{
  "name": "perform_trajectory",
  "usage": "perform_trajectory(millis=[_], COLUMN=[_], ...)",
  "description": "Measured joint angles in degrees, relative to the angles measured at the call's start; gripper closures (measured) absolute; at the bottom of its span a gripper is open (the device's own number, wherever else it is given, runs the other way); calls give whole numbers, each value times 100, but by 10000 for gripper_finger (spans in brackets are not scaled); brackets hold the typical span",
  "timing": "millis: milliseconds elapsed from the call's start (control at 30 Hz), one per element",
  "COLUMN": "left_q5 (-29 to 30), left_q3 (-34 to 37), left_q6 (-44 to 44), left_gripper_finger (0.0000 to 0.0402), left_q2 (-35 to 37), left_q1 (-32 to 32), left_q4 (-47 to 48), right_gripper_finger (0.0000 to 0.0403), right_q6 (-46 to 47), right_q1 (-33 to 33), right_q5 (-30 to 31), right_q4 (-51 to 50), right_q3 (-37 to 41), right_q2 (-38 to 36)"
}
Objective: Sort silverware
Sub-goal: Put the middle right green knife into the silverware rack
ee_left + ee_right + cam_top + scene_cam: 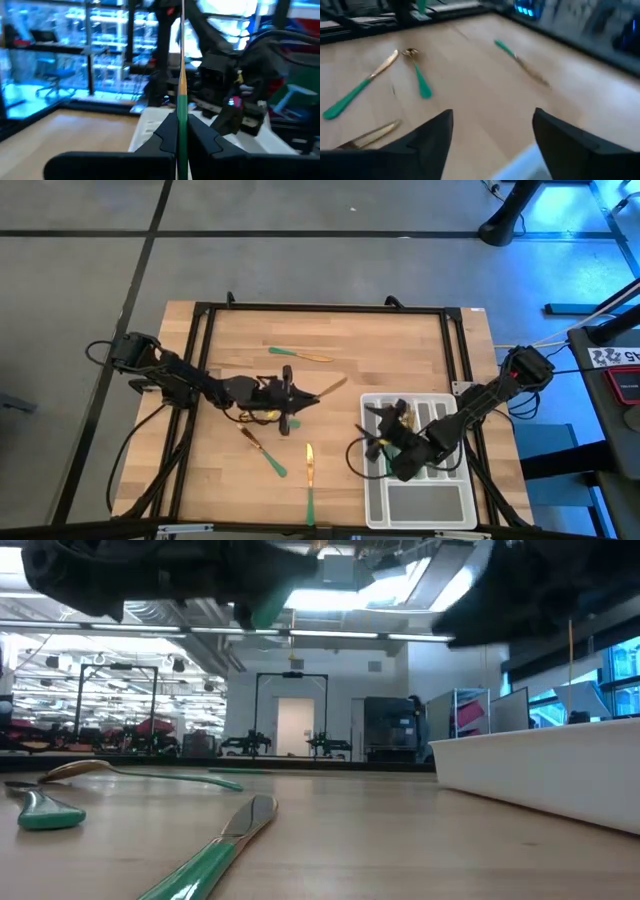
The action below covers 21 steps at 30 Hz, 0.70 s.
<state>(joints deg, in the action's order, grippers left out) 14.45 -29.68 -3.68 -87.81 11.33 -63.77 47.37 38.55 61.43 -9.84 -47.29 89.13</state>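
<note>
My left gripper [297,396] hovers over the table's middle, shut on one piece of silverware [182,107] with a green handle and a slim gold head [335,387]. My right gripper [492,132] stands open with nothing between its fingers, at the left edge of the pale grey tray [420,500]. Loose pieces lie flat on the wood: one at the far middle [300,356], one near the middle [265,450], a knife [310,480] by the near edge, and a gold piece [265,417] below the left arm. My left gripper pinches the green handle [182,131] between its two fingers. The fingers point level toward the table's right side, and the piece runs on past their tips with its gold head [182,55] out front. It is lifted clear of the table.
The divided tray [540,770] fills the near right corner, with a few pieces in its far slots [425,412]. A black frame [320,308] rims the table. In the low view a knife [215,845] and a spoon [75,772] lie close to the camera.
</note>
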Motion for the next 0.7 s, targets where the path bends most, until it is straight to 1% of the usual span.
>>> perform_trajectory(millis=[67,167,233,333,433,500,633,700], left_q5=[-98,-191,-357,-532,-533,-532,-533,-547], left_q3=[-96,-257,-361,-478,-535,-544,-550,-550], left_q6=[183,551,791,1031,1154,1223,1425,1464], left_gripper_finger=[392,392,392,392,392,392,392,393], left_q2=[0,0,0,0,1,2,2,2], left_q1=[93,235,308,368,410,447,530,561], left_q4=[1,0,-9,-11,-10,-15,-15,-13], right_gripper_finger=[113,107,110,120,132,141,157,167], right_q6=[-1130,-2789,-3687,-4660,-5179,-5244,-5323,-5325], right_q1=[0,6,-44,-186,-407,-609,-1087,-1254], right_q5=[63,-28,-462,-1113,-1618,-1948,-2943,-3087], right_q4=[756,1992,2826,3866,4800,5304,6265,6637], right_q3=[2,2,0,0,-2,-2,-2,-2], right_q2=[39,91,87,87,84,118,315,416])
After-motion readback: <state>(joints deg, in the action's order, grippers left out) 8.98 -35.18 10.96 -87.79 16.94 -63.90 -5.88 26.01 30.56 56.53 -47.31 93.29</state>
